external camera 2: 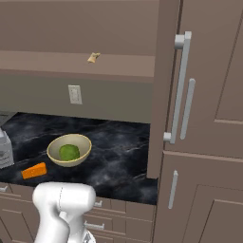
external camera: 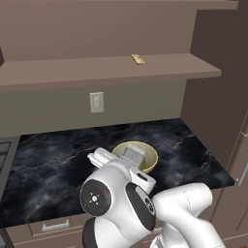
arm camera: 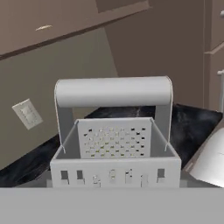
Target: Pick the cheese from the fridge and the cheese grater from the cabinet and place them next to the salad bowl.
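Cheese grater apparently held in the claw above the surface; cheese at the salad bowl's seven o'clock; claw apparently closed on the grater; a snagged handle on withdrawal risked toppling the grater.

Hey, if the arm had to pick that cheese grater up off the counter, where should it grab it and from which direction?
Probably the loop handle on top of the cheese grater, coming straight down from above. The grater already seems held in the gripper, but upright on the counter its handle bar would lie level and clear, narrower than the tapering body, so the open gripper could likely close across it.
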